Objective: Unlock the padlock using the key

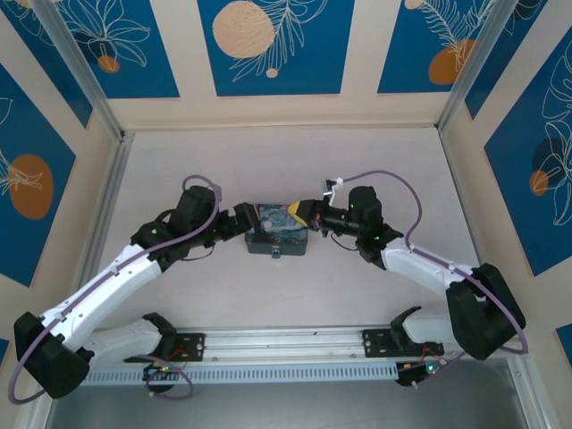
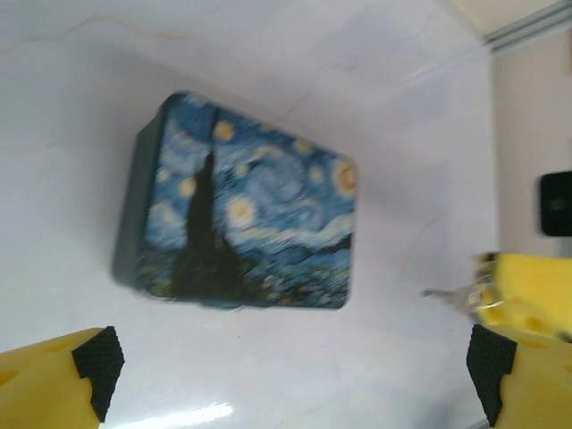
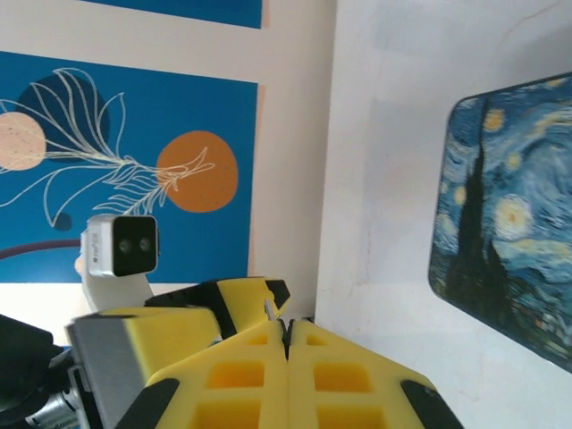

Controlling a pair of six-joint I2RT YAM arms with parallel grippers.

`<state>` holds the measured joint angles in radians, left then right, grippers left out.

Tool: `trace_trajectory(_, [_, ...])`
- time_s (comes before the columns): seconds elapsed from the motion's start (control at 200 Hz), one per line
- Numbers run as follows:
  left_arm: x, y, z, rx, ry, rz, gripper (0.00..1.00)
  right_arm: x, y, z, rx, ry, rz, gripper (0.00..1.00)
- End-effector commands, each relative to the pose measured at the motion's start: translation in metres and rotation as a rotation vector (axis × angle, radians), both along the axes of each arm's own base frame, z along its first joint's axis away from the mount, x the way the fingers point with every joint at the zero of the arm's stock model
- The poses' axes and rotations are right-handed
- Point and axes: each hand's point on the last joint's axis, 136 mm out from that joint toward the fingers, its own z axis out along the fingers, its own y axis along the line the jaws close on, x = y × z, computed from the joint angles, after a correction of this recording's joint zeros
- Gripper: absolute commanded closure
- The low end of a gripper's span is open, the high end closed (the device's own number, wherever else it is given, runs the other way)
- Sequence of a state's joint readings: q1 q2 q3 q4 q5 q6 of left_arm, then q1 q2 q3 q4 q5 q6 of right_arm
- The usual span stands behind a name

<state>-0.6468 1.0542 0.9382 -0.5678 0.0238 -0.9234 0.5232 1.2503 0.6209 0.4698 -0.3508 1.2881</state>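
A dark-blue swirl-painted tin lies in the middle of the table. A tiny silvery piece, the padlock, sits at the tin's near edge. My left gripper is at the tin's left end, open wide. In the left wrist view its fingers stand far apart with bare table between them, the tin just beyond. My right gripper hovers at the tin's far right corner, shut on the key, a thin grey sliver poking from its tips. The key tip also juts out in the right wrist view.
Panelled walls with blue leaf prints enclose the table on three sides. A metal rail carries both arm bases at the near edge. Purple cables loop off the arms. Open tabletop lies behind the tin.
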Motion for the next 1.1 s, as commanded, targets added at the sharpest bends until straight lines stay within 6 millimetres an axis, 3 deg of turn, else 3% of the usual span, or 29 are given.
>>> trace_trajectory(0.0, [-0.027,0.009,-0.037,0.109,0.072,-0.092,0.00,-0.004,-0.015,-0.008,-0.101,0.032,-0.038,1.00])
trace_trajectory(0.23, [-0.043,-0.006,-0.067,0.041,0.002,-0.185,0.00,-0.021,-0.034,0.004,-0.158,0.069,-0.063,1.00])
trace_trajectory(0.51, [-0.056,-0.032,-0.087,0.121,-0.038,-0.330,0.00,-0.029,-0.041,0.006,-0.164,0.087,-0.075,1.00])
trace_trajectory(0.82, [-0.060,-0.077,-0.085,0.098,-0.061,-0.401,0.00,-0.024,-0.051,0.015,-0.155,0.068,-0.119,1.00])
trace_trajectory(1.095, [-0.045,-0.132,-0.074,-0.015,-0.062,-0.409,0.00,-0.003,-0.091,0.018,-0.142,0.070,-0.236,1.00])
